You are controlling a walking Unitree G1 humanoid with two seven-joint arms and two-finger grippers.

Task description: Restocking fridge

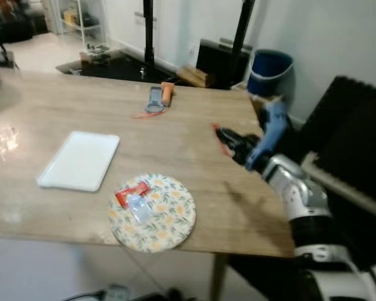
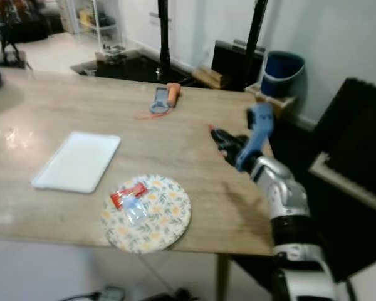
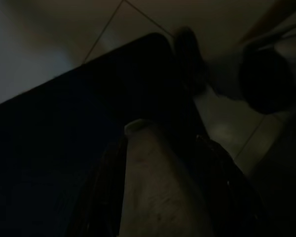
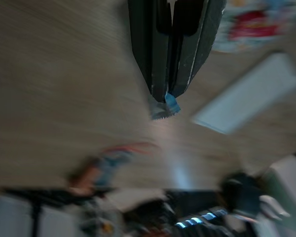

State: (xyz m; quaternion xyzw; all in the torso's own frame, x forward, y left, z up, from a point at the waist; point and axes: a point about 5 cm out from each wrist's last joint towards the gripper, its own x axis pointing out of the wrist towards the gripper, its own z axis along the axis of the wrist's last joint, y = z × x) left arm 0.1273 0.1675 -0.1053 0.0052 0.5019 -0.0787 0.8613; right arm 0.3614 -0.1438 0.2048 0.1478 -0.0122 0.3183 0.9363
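My right gripper (image 1: 224,137) hangs well above the right part of the wooden table (image 1: 194,106). In the right wrist view its fingers (image 4: 158,59) are shut on a small packet (image 4: 166,106), whose blue and silver edge sticks out at the tips. A flowered plate (image 1: 166,219) sits at the table's front edge with a red packet (image 1: 131,192) and a clear packet (image 1: 138,208) on it. The plate lies left of the gripper and nearer to me. The left wrist view is very dark and shows a pale blurred shape (image 3: 158,192).
A white tray (image 1: 80,160) lies left of the plate. A blue and orange item (image 1: 160,97) with a red string rests near the far edge. A blue bucket (image 1: 269,70) and black stands (image 1: 149,31) are beyond the table. Dark furniture (image 1: 351,144) is at the right.
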